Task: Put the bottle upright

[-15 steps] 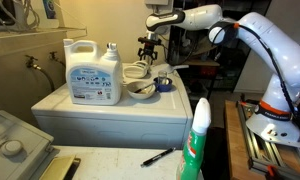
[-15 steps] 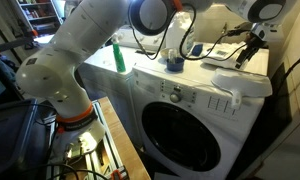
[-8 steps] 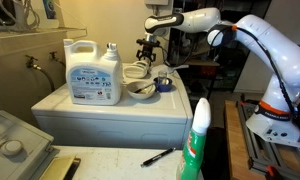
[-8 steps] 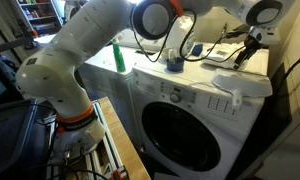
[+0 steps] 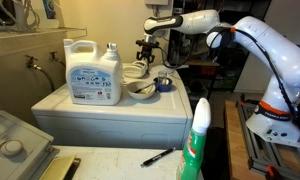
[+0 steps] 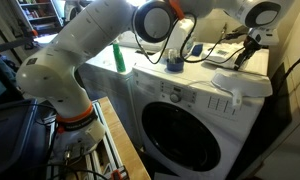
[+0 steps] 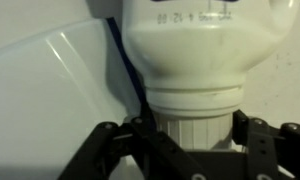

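Note:
The wrist view is filled by the bottle, whitish, with its ribbed white cap pointing toward the camera. My gripper has its dark fingers on both sides of that cap, and it is still closing on the bottle. In an exterior view the gripper hangs low over the far end of the washing machine top, and the bottle below it is mostly in view. In the opposite exterior view the gripper sits at the machine's far corner.
A large white detergent jug stands on the machine, with a bowl and a blue round item beside it. A tall green-and-white bottle is in the foreground. A pen lies lower down.
The jaws are closing in from wide open onto the bottle's cap. The arm has barely shifted.

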`<state>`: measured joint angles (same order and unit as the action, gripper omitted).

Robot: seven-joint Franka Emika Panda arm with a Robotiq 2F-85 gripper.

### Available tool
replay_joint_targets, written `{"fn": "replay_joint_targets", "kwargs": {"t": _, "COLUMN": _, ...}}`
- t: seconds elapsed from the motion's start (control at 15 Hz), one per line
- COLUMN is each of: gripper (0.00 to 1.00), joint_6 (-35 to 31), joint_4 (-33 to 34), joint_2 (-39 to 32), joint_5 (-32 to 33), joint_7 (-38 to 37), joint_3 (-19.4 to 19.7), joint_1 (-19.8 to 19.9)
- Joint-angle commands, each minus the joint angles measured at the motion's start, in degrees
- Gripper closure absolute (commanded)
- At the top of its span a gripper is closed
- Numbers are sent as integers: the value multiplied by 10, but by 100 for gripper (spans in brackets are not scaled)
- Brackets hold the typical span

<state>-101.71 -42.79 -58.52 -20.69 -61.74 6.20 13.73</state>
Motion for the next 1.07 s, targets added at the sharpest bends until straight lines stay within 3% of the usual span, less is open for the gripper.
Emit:
{"fn": "replay_joint_targets", "kwargs": {"t": 0.0, "gripper": 55, "joint_6": 6, "joint_4": 31, "joint_2": -21, "joint_5": 8, "joint_7": 2, "joint_3": 4, "joint_1": 2}}
{"fn": "replay_joint_targets", "kwargs": {"t": 0.13, "gripper": 62, "joint_6": 11, "joint_4": 32, "joint_2": -18, "joint_5": 8, "joint_7": 4, "joint_3": 3, "joint_1": 2}}
{"fn": "replay_joint_targets", "kwargs": {"t": 0.53, "gripper": 62, "joint_6": 23, "joint_4": 30, "joint_2": 38, "joint_5": 59, "joint_7": 55, "joint_3": 17, "joint_1": -21}}
{"fn": "replay_joint_targets", "kwargs": {"t": 1.0, "gripper": 62, "joint_6": -25, "joint_4": 28, "joint_2": 101, "joint_5": 95, "joint_7": 124, "joint_3": 12, "joint_1": -58}}
